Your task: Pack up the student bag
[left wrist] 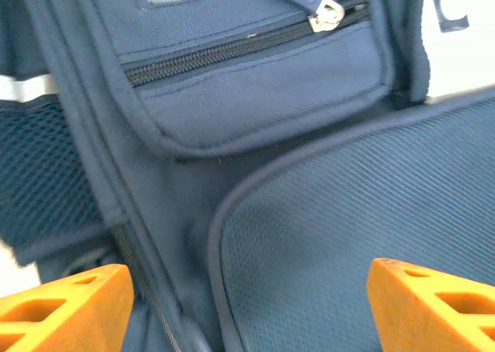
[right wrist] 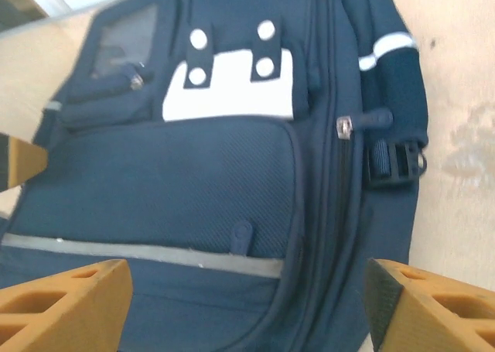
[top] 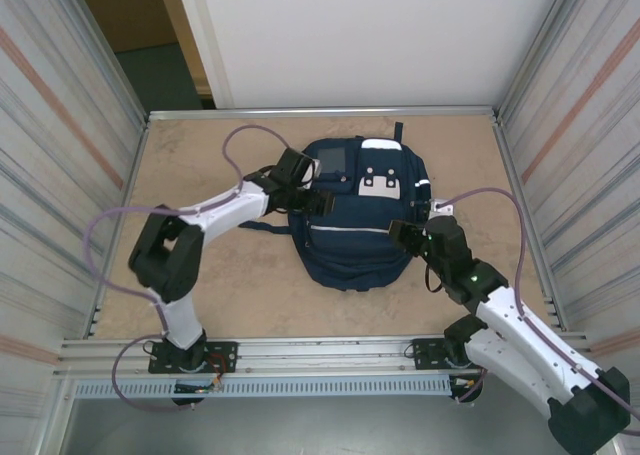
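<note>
- The student bag (top: 355,220) lies flat at the centre of the desk (top: 200,285), front face up, its top end toward 12 o'clock and its base toward 6 o'clock.
- The left pincer (left wrist: 247,309) hovers over the bag's 10 o'clock corner. Its orange fingers (left wrist: 62,309) stand wide apart with nothing between them; below them are a small zipped pocket (left wrist: 255,81) and a mesh-weave panel (left wrist: 348,228).
- The right pincer (right wrist: 247,305) sits off the bag's 4 o'clock edge, facing across the front. It too is spread wide and holds nothing.
- Every zip in view looks closed, so packing seems not to have begun in earnest; opening a compartment is likely the step in hand.
- Handling, as a judgement: the bag is soft fabric, limp rather than stiff, so it will sag and fold if lifted by 1 point and slide on the smooth desk if pulled sideways. It looks sturdy, not fragile.
- Best holds: the metal zip pull (right wrist: 344,125) on the long side zip, at the bag's 2 o'clock side, for opening; the loop (top: 398,130) at 12 o'clock for lifting.
- The pull is small and may slip from wide fingers; 1 pincer pinning the fabric while the other draws the zip should help.
- A loose strap (top: 262,225) trails at 9 o'clock and a buckle (right wrist: 394,162) sits by the side zip; either could snag.
</note>
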Motion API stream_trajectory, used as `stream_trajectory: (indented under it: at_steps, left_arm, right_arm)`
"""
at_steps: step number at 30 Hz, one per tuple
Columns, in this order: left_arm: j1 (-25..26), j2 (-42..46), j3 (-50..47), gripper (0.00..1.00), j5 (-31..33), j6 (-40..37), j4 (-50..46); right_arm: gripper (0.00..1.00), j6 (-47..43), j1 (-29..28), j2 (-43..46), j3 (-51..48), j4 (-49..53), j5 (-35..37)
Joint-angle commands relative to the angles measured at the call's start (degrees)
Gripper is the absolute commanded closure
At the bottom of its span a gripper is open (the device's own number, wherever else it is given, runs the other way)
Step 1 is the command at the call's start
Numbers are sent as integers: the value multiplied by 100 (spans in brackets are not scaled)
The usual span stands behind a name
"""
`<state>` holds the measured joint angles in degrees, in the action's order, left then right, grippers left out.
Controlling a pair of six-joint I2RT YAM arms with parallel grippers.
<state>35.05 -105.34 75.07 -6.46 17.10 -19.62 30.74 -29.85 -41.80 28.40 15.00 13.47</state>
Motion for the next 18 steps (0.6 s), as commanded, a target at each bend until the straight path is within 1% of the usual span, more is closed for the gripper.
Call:
stream_trajectory:
  at_steps: [1, 2, 3, 4, 6, 8, 9, 11, 12, 15, 17, 18]
  left_arm:
    - [-120, -606, 570, 35, -1169, -501, -479]
    - [-135, -749, 693, 37, -1467, -454, -515]
    - [-131, -846, 737, 42, -1661, -427, -471]
    - [-126, -881, 731, 47, -1742, -396, -425]
    - [-127, -860, 669, 58, -1777, -365, -419]
    - [-126, -668, 448, 61, -1730, -336, -378]
    - [-137, -533, 270, 63, -1742, -321, -277]
    - [-149, -314, -116, 64, -1809, -278, -67]
    - [-165, -223, -278, 64, -1937, -230, 4]
    - [-205, -58, -676, 65, -2509, 48, 192]
    - [-196, 41, -988, 69, -2777, 290, 439]
    - [-197, 100, -1143, 70, -2827, 429, 532]
  right_arm:
    - [23, 500, 228, -215, 264, 343, -353]
    - [23, 493, 322, -317, 275, 304, -499]
    - [24, 477, 429, -434, 284, 258, -678]
    - [28, 477, 531, -548, 295, 241, -845]
    - [39, 474, 828, -835, 301, 130, -1401]
    - [45, 577, 1016, -1104, 277, 2, -1833]
    - [46, 620, 1101, -1274, 268, -68, -2001]
    - [46, 650, 1169, -1546, 253, -169, -2116]
    - [47, 660, 1204, -1790, 254, -206, -2144]
    - [54, 661, 1300, -2107, 271, -410, -2442]
    - [63, 599, 1315, -2267, 254, -687, -2603]
    - [66, 556, 1313, -2348, 262, -798, -2670]
